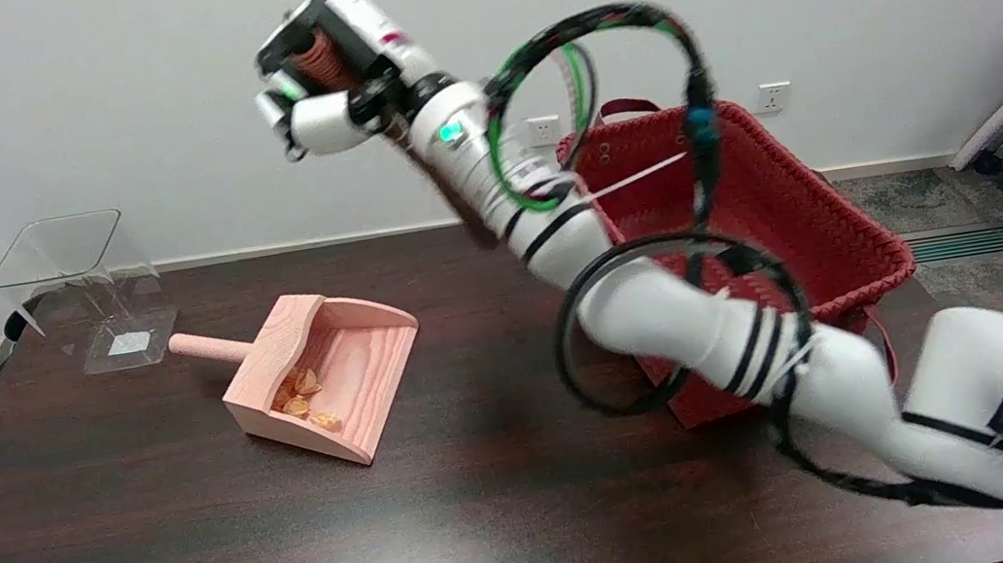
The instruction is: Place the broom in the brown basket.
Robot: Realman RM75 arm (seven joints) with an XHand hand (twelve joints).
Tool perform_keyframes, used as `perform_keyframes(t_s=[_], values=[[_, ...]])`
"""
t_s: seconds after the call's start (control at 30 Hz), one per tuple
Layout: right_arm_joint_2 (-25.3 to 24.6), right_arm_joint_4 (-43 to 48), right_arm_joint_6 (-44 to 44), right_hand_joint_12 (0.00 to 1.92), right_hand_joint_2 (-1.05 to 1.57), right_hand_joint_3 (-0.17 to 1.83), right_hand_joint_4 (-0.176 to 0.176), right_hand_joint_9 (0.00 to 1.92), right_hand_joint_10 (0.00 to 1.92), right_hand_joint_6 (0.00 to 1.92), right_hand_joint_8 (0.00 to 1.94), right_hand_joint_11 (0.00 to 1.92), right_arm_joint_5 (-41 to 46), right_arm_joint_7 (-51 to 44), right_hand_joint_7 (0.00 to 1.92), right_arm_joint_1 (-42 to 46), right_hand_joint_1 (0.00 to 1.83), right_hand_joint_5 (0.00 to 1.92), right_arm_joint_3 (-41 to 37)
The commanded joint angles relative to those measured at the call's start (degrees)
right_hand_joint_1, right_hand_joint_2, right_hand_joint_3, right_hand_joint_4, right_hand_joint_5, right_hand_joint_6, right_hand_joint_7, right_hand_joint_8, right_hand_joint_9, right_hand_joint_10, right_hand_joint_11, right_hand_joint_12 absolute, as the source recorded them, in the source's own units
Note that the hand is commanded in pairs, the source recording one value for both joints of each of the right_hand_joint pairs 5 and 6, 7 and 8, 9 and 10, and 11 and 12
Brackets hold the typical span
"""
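Nearest us, our white right arm (725,338) rises from the dark wooden table (207,559). Our right hand (326,80) is clamped on the brown-bristled broom (450,195), lifted high, we judge, to clear the rim of the reddish-brown woven basket (807,219) at the table's right edge.

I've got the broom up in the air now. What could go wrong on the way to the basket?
1. The right hand holds the broom high, left of the brown basket; a slip would likely drop it near the dustpan and scatter its crumbs.
2. The arm's cable loops hang over the basket's rim and may snag it.
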State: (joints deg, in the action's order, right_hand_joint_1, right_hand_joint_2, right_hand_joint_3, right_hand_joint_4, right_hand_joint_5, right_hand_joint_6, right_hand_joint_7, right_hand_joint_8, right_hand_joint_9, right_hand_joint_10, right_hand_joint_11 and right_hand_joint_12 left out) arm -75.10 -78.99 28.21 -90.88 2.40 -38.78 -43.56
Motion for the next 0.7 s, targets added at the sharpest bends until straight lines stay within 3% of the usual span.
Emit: perform_keyframes(t_s=[0.03, 0.3, 0.5, 0.7], values=[[21.4, -12.4, -4.0, 1.92, 0.94, 0.87, 0.000, 1.92, 1.92, 1.92, 1.92, 1.92, 10.4, -4.2, 1.92, 0.8, 1.47, 1.92, -8.9], [32.1, -14.1, -3.5, 1.92, 0.94, 0.86, 0.000, 1.92, 1.92, 1.92, 1.92, 1.92, 16.4, -3.8, 1.92, 4.7, 1.47, 1.92, -14.1], [33.3, -13.3, -4.0, 1.92, 0.94, 0.85, 0.000, 1.92, 1.92, 1.92, 1.92, 1.92, 18.5, -3.8, 1.92, 11.4, 1.47, 1.92, -22.8], [33.7, -13.3, -4.7, 1.92, 0.92, 0.85, 0.000, 1.92, 1.92, 1.92, 1.92, 1.92, 20.9, -3.7, 1.92, 17.4, 1.48, 1.92, -26.8]])
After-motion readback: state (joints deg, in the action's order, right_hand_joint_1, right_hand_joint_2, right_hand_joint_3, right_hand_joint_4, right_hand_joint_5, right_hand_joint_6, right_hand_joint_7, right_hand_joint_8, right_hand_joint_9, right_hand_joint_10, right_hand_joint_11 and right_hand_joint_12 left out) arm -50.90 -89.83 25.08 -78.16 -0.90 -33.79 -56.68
